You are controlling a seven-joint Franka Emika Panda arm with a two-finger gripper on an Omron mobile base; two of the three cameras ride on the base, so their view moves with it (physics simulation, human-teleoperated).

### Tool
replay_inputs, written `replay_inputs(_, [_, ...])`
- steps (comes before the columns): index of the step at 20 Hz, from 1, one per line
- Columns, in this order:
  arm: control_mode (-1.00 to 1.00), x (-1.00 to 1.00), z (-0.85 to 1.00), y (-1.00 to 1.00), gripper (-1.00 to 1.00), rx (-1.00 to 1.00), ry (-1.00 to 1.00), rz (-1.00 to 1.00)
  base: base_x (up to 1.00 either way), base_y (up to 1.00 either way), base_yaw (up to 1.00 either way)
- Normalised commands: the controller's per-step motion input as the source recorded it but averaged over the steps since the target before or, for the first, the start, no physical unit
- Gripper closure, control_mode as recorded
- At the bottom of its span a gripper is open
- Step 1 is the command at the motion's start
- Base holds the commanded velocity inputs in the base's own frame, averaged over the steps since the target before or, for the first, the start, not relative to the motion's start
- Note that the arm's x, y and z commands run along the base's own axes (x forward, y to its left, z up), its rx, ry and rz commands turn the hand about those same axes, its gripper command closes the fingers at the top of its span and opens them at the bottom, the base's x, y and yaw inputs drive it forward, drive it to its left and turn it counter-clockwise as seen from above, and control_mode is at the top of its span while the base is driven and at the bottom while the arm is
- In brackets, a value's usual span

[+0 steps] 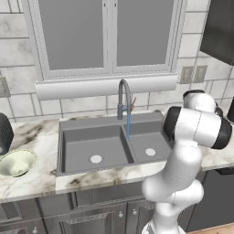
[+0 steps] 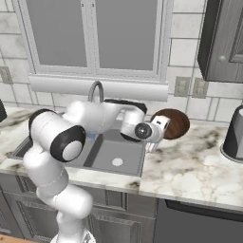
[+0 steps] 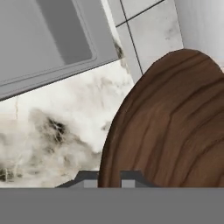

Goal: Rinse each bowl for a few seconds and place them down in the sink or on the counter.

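In the right base view the dark reddish-brown bowl (image 2: 174,123) stands tilted on edge over the counter (image 2: 190,166), just right of the sink (image 2: 121,154). My gripper (image 2: 163,132) is shut on its rim. The hand view shows the brown wood-grained bowl (image 3: 175,127) up close, with its edge running down between my two fingertips (image 3: 109,179). The pale cream-green bowl (image 1: 16,162) sits upright on the counter (image 1: 41,137) left of the sink (image 1: 91,141). A thin blue stream of water (image 1: 128,125) falls from the curved faucet (image 1: 124,96) at the divider between the basins.
A black ribbed object (image 1: 4,132) stands at the far left of the counter behind the cream-green bowl. A dark grey canister (image 2: 234,135) stands on the counter at the far right. Tiled wall and a window sill run behind the sink.
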Motion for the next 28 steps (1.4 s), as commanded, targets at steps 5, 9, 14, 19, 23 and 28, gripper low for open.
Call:
replay_inputs(5, [-1.0, -0.26, 0.39, 0.42, 1.0, -0.14, 0.0, 0.24, 0.0, 0.0, 0.0])
replay_inputs(9, [-1.0, -0.09, 0.4, 0.32, 1.0, -0.11, 0.04, 0.25, 0.0, 0.0, 0.0])
replay_inputs(14, [-1.0, 0.01, 0.44, 0.17, 1.0, -0.08, 0.12, 0.22, 0.0, 0.0, 0.0])
replay_inputs(19, [-1.0, 0.06, 0.45, 0.13, 1.0, -0.07, 0.21, 0.2, 0.0, 0.0, 0.0])
replay_inputs(23, [-1.0, 0.12, 0.55, 0.1, 1.0, -0.09, 0.28, 0.18, 0.0, 0.0, 0.0])
replay_inputs(28, [-1.0, 0.02, 0.71, 0.01, 1.0, -0.07, 0.27, 0.19, 0.0, 0.0, 0.0])
